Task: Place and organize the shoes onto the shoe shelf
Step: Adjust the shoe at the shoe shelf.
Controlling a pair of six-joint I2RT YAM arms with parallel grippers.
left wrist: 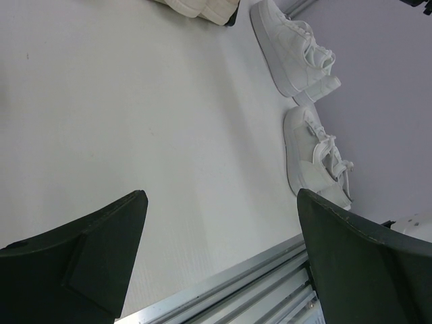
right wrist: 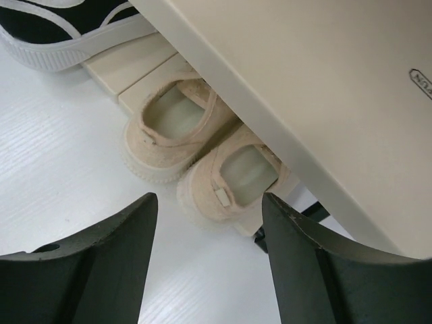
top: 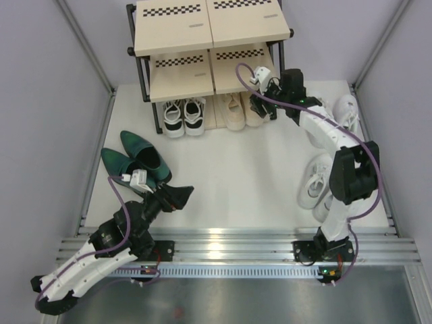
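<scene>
Hovering by the beige sneakers (right wrist: 202,194) on the shoe shelf's (top: 175,30) lowest board, my right jaws wide, empty; left jaws wide too.

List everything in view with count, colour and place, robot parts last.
shelf: one, black frame with beige boards, far side of the table
table: one, white, under everything
black-and-white sneakers: two, bottom tier, left half
beige sneakers: two, bottom tier, right half
green heeled shoes: two, glossy dark green, on the table at left
white sneakers: at least three showing, on the table at right, partly hidden by the right arm
left gripper: one, black, open, empty, near the green heeled shoes
right gripper: one, black, open, empty, in front of the beige sneakers
</scene>
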